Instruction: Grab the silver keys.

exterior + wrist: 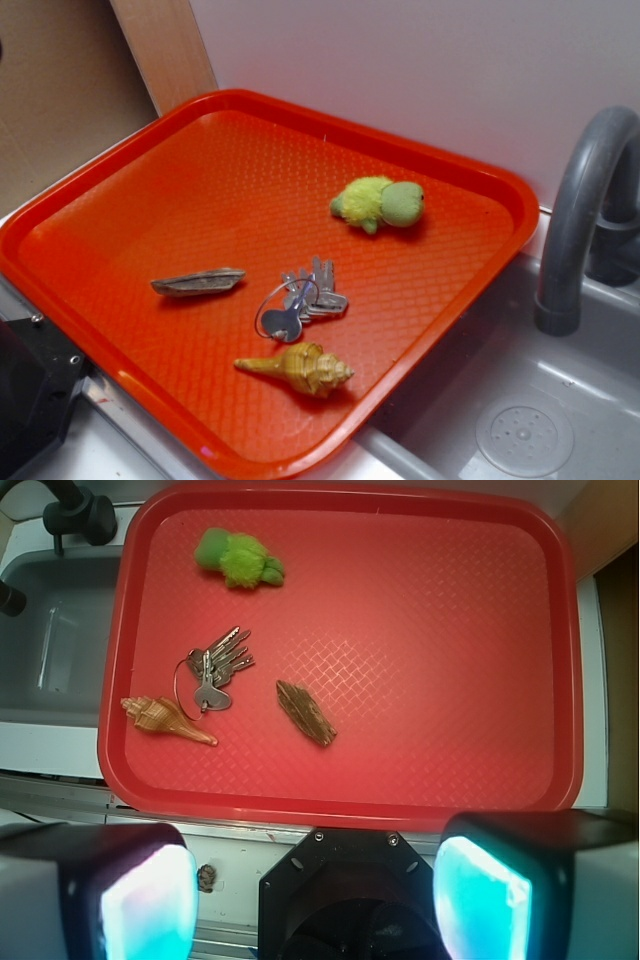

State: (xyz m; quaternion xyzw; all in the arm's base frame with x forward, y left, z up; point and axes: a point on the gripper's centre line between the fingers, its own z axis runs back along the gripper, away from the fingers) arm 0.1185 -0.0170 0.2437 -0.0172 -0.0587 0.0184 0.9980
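The silver keys [305, 298] lie as a small bunch on a thin wire ring, one with a dark rounded head, in the near right part of the red tray [110, 180]. From the wrist view the silver keys [215, 666] sit at the left of the red tray [450, 630]. My gripper [315, 905] hangs high above the tray's near edge, well back from the keys. It is open, its two glowing fingertip pads [150, 905] far apart with nothing between them. The gripper does not show in the exterior view.
A tan spiral seashell [300, 370] lies just in front of the keys. A flat grey-brown piece [198, 282] rests to their left, a green plush toy [380, 204] behind them. A grey sink [530, 420] with a curved faucet [580, 200] borders the tray's right side.
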